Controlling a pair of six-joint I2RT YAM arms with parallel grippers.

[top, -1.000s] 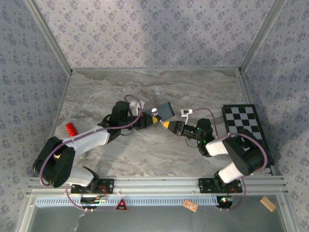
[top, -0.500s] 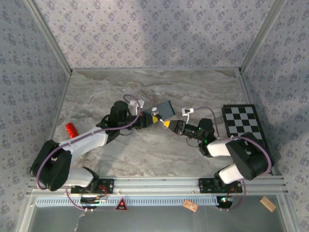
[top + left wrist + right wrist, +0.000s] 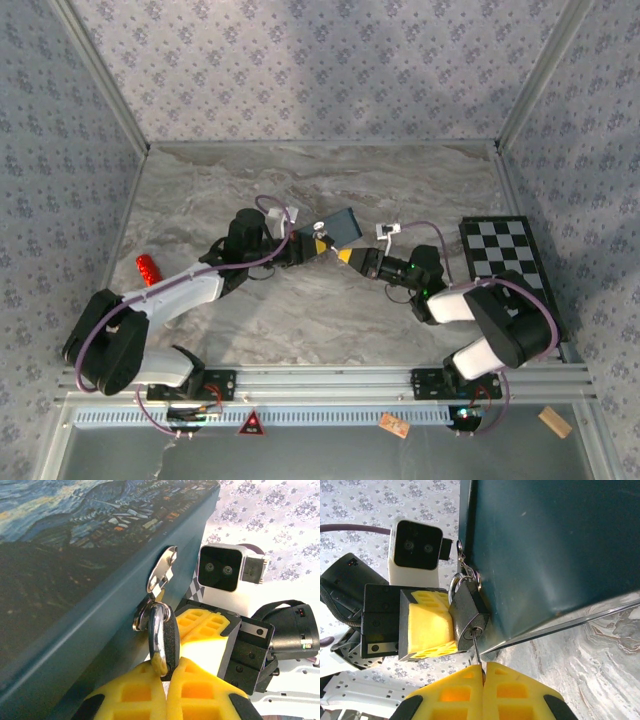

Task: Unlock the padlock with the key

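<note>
Left claw is clamped on the padlock, which hangs from the tin's hasp, at the tin's 7 o'clock in the top view. Right claw pinches the key, its tip in the padlock's underside. Both arms are practically unchanged vs 0.5 s ago.

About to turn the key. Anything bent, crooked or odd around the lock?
Nothing stands out. The key runs straight from the right gripper into the keyhole of the padlock, which the left gripper clamps. The shackle looks closed through the hasp of the blue tin. No damage visible.
</note>
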